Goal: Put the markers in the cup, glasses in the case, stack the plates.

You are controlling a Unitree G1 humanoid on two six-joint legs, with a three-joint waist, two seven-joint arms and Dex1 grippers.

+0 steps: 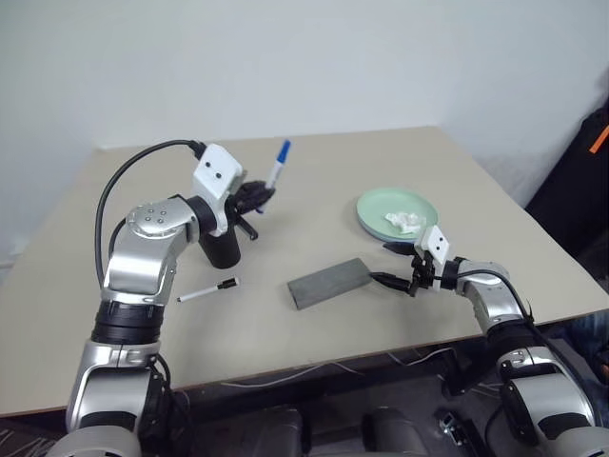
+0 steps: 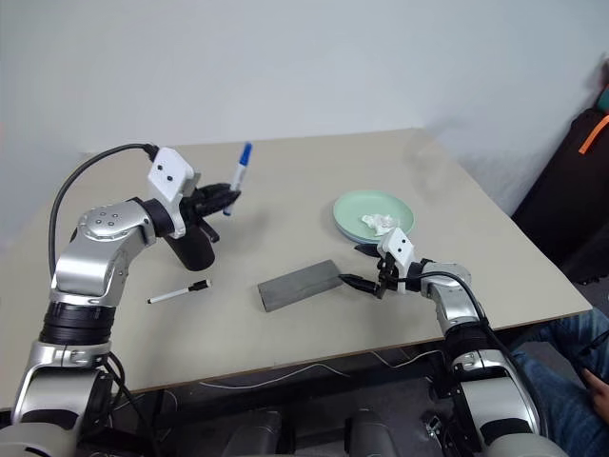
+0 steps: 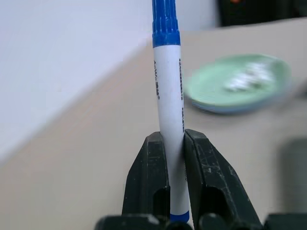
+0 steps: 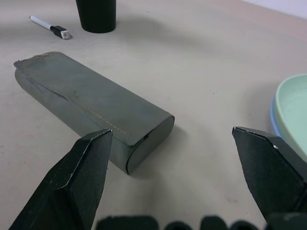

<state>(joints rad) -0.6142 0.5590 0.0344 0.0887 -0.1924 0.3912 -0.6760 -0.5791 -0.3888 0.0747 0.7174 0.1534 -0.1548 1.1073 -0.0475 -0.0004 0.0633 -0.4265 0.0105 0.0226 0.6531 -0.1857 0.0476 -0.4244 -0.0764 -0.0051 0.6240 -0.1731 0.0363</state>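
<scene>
While the left end effector [image 1: 259,195] pinches the blue marker [image 1: 279,165] above the cup [image 1: 220,248] near the bench's left edge, right end effector [image 1: 398,267] sits spread by the case [image 1: 330,283]. I'd aim the tip straight down over the rim before letting go.

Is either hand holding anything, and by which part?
The left hand pinches the blue-capped marker near its tail end. The right hand holds nothing.

marker [image 3: 169,120]: white, blue cap | cup [image 2: 194,249]: black | case [image 4: 91,105]: grey | plates [image 1: 376,211]: mint green over light blue | table [image 1: 362,171]: beige
</scene>
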